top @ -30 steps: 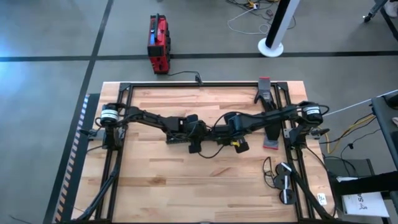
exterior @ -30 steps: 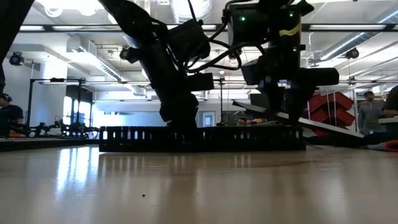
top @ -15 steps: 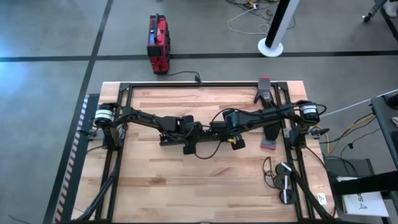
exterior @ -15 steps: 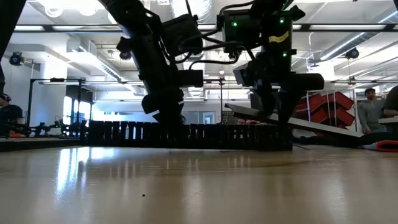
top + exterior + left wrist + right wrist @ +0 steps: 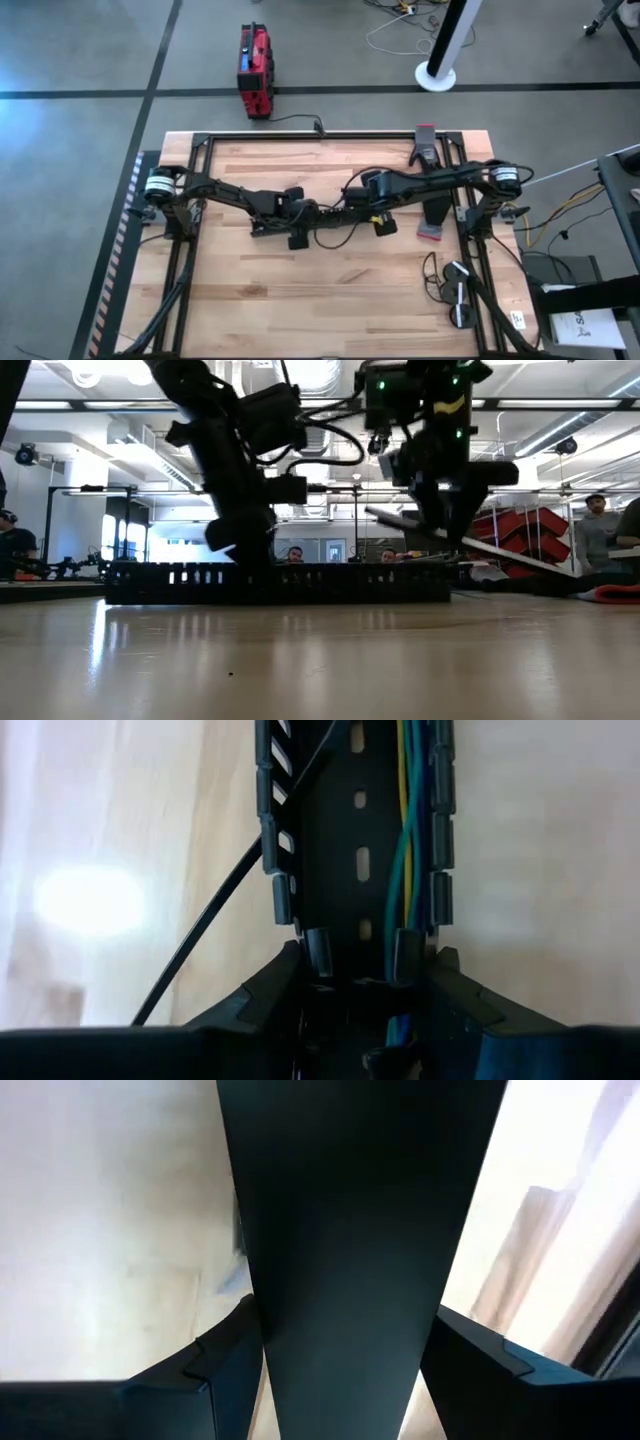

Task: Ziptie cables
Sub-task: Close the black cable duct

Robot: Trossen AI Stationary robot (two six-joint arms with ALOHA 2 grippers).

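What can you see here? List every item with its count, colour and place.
cables: a few, green, yellow, bluish, inside the duct
slotted cable duct: one, black, mid-table
thin cord: one, black, beside the duct
flat strip: one, dark, in the right gripper
table: one, pale wood
case: one, red, on the floor beyond the table
people: several, in the room behind the table
left gripper: clamped on the duct
right gripper: above the duct's end
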